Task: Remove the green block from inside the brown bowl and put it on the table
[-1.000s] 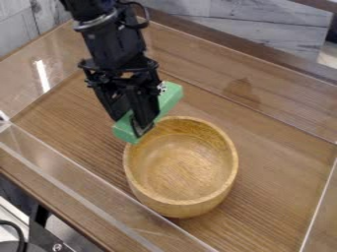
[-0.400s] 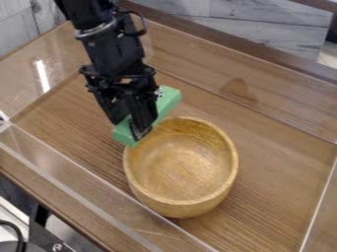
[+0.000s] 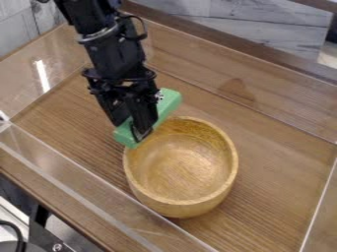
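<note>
- Compared with a second ago, the black gripper (image 3: 138, 126) and the flat bright green block (image 3: 161, 106) are being seen slightly lower, nearer the brown wood-grain table (image 3: 73, 118).
- The block is being held between jaws kept apart by its width, outside the round light brown wooden bowl (image 3: 182, 165), just beside its far-left rim.
- Its long axis is being kept tilted, running from lower left to upper right, with the table lying directly beneath.
</note>
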